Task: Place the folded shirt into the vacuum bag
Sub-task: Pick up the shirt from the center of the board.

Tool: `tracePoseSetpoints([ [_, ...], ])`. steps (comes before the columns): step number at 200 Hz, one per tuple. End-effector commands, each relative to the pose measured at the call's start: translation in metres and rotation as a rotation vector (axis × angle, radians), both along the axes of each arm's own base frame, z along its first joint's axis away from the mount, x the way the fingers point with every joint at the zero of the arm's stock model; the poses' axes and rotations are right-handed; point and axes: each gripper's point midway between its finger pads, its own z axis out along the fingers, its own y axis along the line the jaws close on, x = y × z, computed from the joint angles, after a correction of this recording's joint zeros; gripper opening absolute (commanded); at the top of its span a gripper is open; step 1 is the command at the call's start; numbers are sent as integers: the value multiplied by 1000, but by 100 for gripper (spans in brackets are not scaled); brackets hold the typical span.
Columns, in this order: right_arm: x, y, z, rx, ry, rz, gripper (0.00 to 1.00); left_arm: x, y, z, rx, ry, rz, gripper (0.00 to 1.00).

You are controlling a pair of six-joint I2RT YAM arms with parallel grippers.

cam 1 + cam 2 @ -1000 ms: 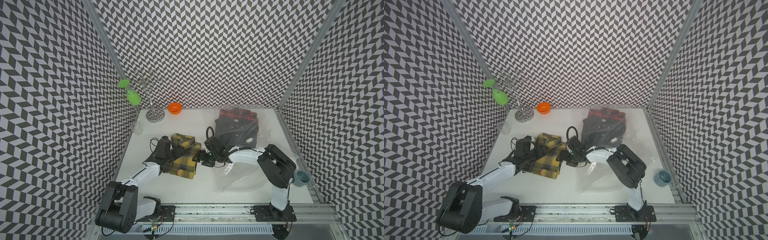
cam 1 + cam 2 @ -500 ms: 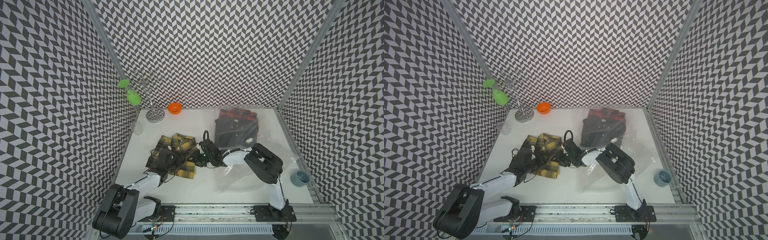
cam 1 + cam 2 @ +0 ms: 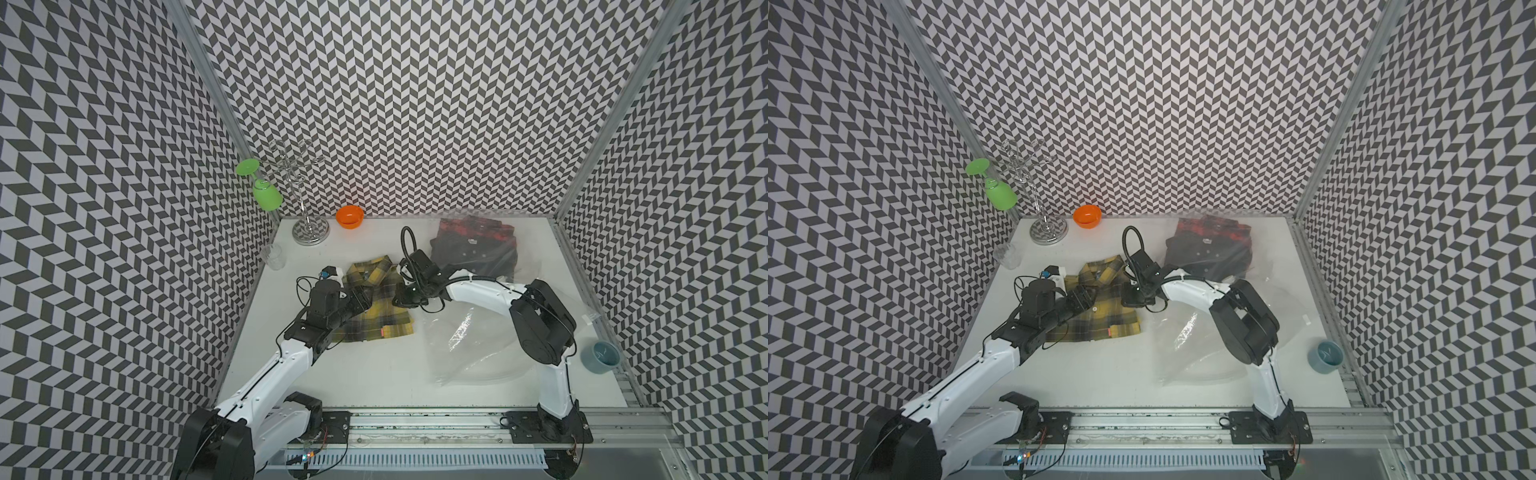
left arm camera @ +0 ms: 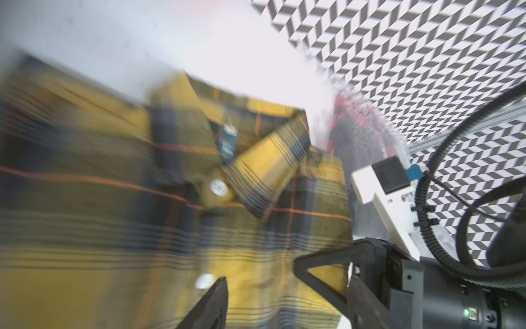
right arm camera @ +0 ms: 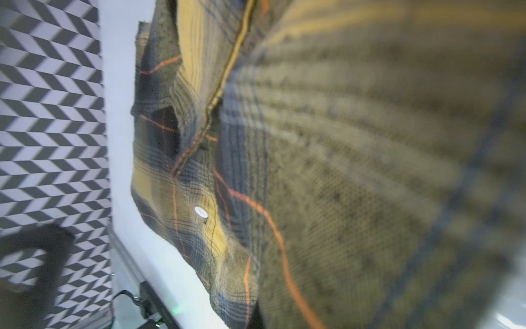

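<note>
The folded shirt (image 3: 376,305) (image 3: 1100,309) is yellow plaid and lies mid-table in both top views. The vacuum bag (image 3: 478,349) (image 3: 1200,349), clear and crinkly, spreads to its right. My left gripper (image 3: 362,297) (image 4: 260,273) hovers open over the shirt's left half, with plaid cloth showing between its fingers (image 4: 219,296). My right gripper (image 3: 401,296) (image 3: 1128,298) sits at the shirt's right edge, shut on the cloth. In the right wrist view the bunched shirt (image 5: 327,185) fills the picture and hides the jaws.
A red and black shirt (image 3: 473,245) lies inside the bag's far end. An orange bowl (image 3: 350,216), a wire glass rack (image 3: 309,232) with a green glass (image 3: 268,197) and a clear cup (image 3: 273,256) stand at the back left. A blue cup (image 3: 600,357) sits at the right edge.
My right gripper has closed on the shirt's right edge. The left arm rose over the shirt, still open. The shirt has shifted and spread a little.
</note>
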Motion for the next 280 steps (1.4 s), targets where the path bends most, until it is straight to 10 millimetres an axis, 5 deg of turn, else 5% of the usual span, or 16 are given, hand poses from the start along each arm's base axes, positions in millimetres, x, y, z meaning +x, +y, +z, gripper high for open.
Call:
tracePoseSetpoints([
  [1, -1, -55, 10, -290, -81, 101, 9, -8, 4, -31, 65, 72, -25, 67],
  [29, 20, -65, 32, -389, -165, 87, 10, -11, -6, -68, 26, 152, -59, 67],
  [61, 37, -49, 40, -426, -209, 89, 10, -9, -26, -90, -8, 192, -108, 65],
  [99, 45, -13, 56, -398, -251, 101, 12, -14, -42, -109, -26, 222, -144, 65],
  [134, 45, 39, 80, -171, -242, 76, 19, -19, -50, -126, -46, 252, -172, 65],
  [154, 35, 70, 69, -10, -167, 75, 19, -17, -53, -120, -72, 235, -176, 65],
  [177, 34, 72, 22, 1, -92, 33, 18, -16, -54, -108, -78, 204, -181, 65],
  [204, 37, 55, -22, -75, -50, 13, 17, -20, -36, -98, -53, 200, -137, 65],
  [234, 40, 49, -23, -97, -91, 25, 19, -22, 5, -73, -24, 161, -15, 65],
  [280, 32, 46, -36, -170, -119, 115, 67, -16, 73, -19, 36, 47, 217, 65],
])
